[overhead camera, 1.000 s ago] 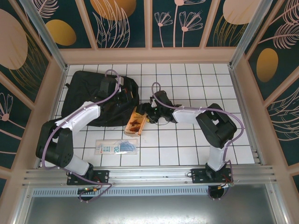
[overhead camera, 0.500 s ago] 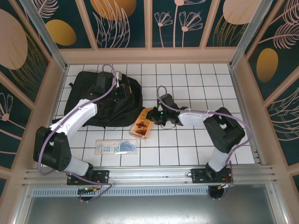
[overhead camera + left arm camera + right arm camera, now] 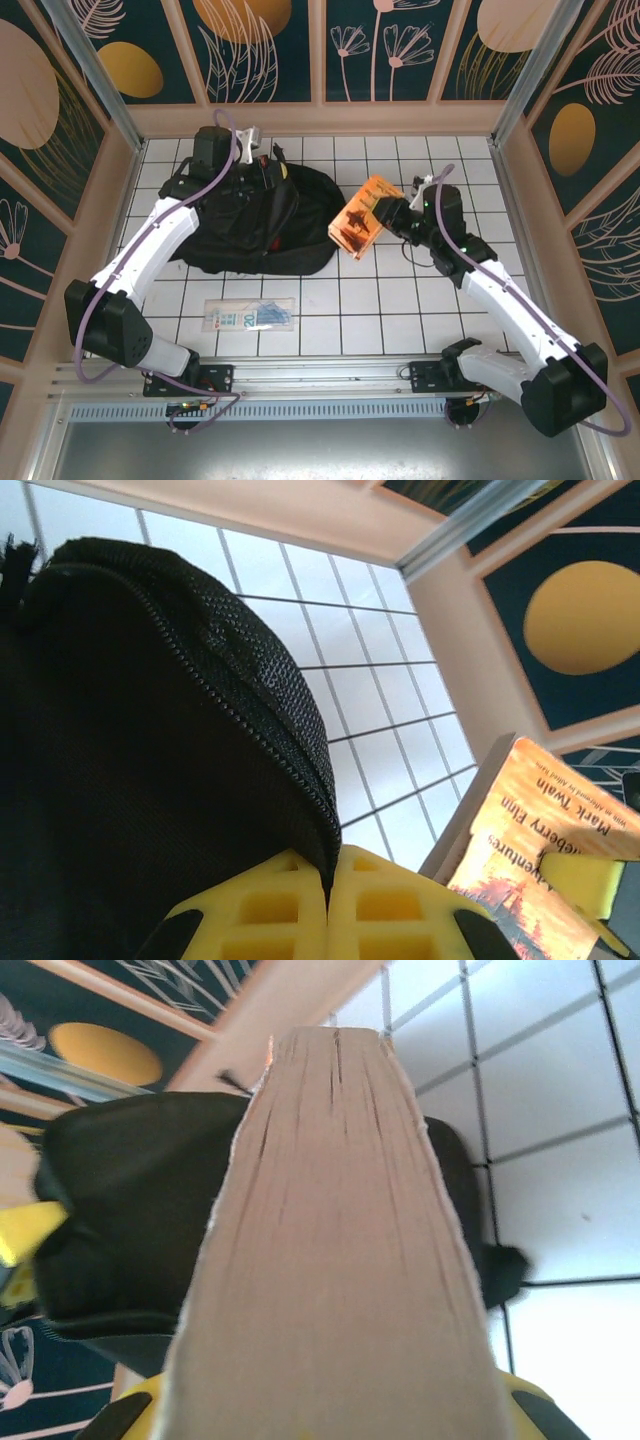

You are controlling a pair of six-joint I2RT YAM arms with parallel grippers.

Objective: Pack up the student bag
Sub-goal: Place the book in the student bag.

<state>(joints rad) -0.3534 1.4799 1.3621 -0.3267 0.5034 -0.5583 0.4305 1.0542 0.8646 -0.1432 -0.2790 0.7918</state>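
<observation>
Patterned dark panels (image 3: 270, 50) enclose a white tiled worktop (image 3: 400, 320). The student bag (image 3: 250, 220) lies on its far left part. The left pincer (image 3: 327, 900) is fully closed, and the fabric edge beside the bag's zip is pinched between its yellow pads and drawn upward. The right pincer (image 3: 398, 213) is clamped on an orange paperback book (image 3: 357, 218), which is held clear of the worktop, tilted, just beside the bag's right side. In the right wrist view its page edge is seen to point toward the bag.

Several faults can be foreseen. The fabric is gripped by one narrow pinch only, so it could slip free and the mouth would sag shut. The book is held at one end, so it could pivot or slide out if a corner were pressed against the zip teeth or the soft wall. The bag is not anchored, so a push from the book could shove it along the tiles rather than enter it.

As to containers, the bag's inside is hidden by its own black fabric, and nothing can be said of its contents. A flat clear pouch (image 3: 250, 316) lies near the front edge, well apart from the bag, with blue items inside it.
</observation>
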